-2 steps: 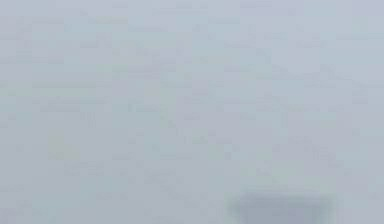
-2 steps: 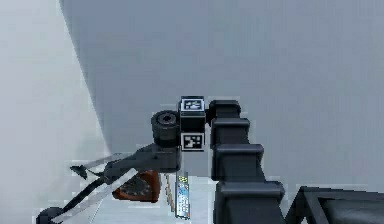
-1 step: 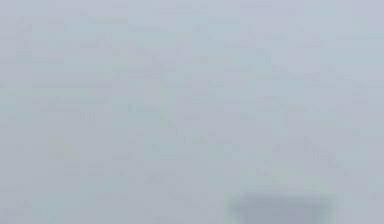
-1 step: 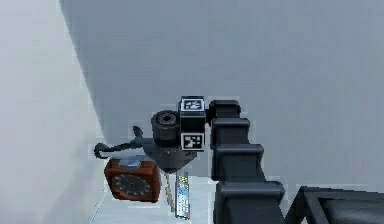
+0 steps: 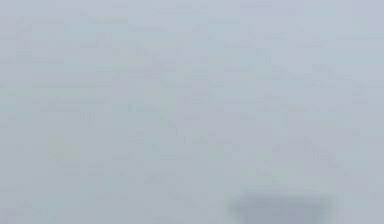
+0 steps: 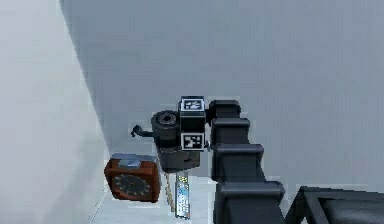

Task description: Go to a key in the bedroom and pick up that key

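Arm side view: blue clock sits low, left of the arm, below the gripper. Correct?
Not quite. The clock is red-brown, not blue. The arm side view shows it low, left of the arm, below the gripper.

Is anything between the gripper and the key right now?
I can't tell which thing is the key. In the arm side view, a red-brown clock sits on a pale surface lower in the picture than the gripper, with a narrow strip-like thing right of it.
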Tool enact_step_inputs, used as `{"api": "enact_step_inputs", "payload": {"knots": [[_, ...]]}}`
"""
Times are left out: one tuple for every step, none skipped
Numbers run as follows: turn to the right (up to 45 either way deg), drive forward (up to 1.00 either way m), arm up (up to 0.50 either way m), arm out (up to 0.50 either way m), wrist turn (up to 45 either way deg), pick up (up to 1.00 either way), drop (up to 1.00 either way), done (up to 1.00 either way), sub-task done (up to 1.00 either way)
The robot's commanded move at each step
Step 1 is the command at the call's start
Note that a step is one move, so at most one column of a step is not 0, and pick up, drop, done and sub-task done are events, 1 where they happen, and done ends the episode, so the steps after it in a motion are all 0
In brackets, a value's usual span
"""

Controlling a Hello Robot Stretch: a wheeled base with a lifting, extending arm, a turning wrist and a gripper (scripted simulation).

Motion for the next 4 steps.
{"api": "enact_step_inputs", "payload": {"knots": [[0.0,0.00,-0.30,0.00,0.0,0.00,0.00,0.00,0.00],[0.0,0.00,0.00,0.00,0.0,1.00,0.00,0.00,0.00],[0.0,0.00,0.10,0.00,0.0,0.00,0.00,0.00,0.00],[0.0,0.00,0.00,0.00,0.0,0.00,0.00,1.00,0.00]]}}
